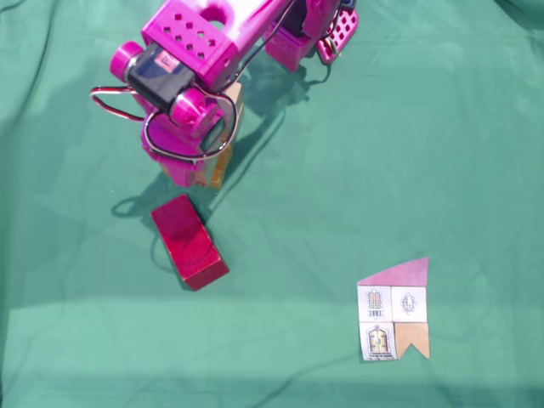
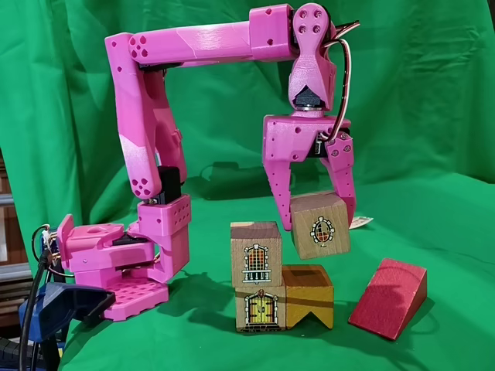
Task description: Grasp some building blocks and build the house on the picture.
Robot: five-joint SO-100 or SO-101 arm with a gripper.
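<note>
In a fixed view from the front, my gripper (image 2: 317,224) is shut on a pale cube with an oval window drawing (image 2: 320,226). The cube is tilted and hangs just above the ochre notched block (image 2: 308,296). Left of that block a pale cube with a door drawing (image 2: 258,308) carries a pale cube with a window drawing (image 2: 255,253). The dark red wedge-shaped brick (image 2: 388,298) lies to the right, apart from the others. From above, my arm (image 1: 183,51) hides most of the stack. The red brick (image 1: 189,240) lies below it and the house picture (image 1: 393,310) at lower right.
Green cloth (image 1: 408,153) covers the table and hangs as a backdrop (image 2: 433,93). The arm's pink base (image 2: 116,270) stands at the left in the front view, with cables beside it. Open cloth lies between the red brick and the picture card.
</note>
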